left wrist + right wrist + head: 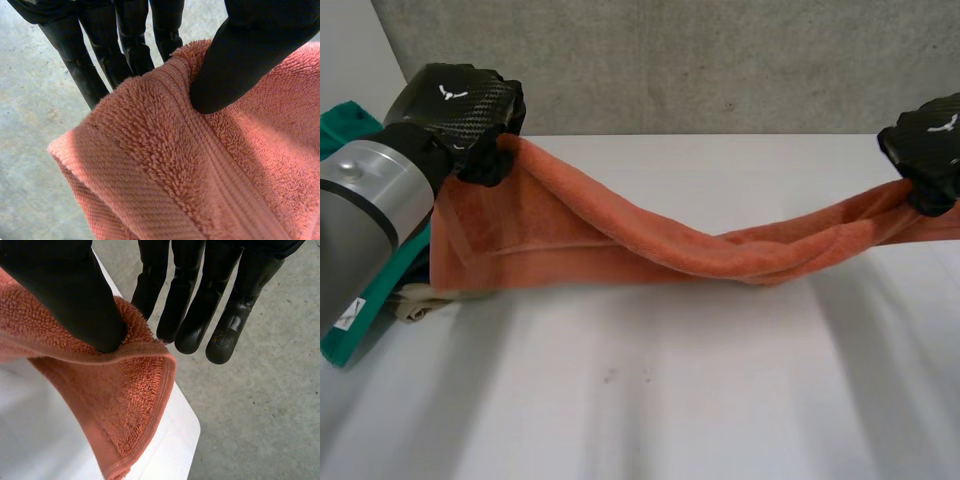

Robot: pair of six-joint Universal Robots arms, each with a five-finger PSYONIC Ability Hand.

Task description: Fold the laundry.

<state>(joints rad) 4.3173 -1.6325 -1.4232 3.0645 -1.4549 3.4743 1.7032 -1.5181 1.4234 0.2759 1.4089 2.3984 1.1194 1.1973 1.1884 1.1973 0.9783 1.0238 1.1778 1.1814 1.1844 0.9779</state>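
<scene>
Left robot hand (460, 105) pinches orange towel (570, 240) end; right robot hand (932, 140) pinches opposite corner; middle sags toward white table (670, 400).

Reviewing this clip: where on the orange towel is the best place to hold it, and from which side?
Grip the towel at its end corners, from the side, thumb on one face and fingers behind, as the left hand and right hand pinch it now. The cloth is limp and sags between them, so a mid-span grip would likely bunch it.

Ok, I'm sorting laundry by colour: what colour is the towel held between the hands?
Plain salmon-orange; the towel shows best in the left wrist view.
</scene>
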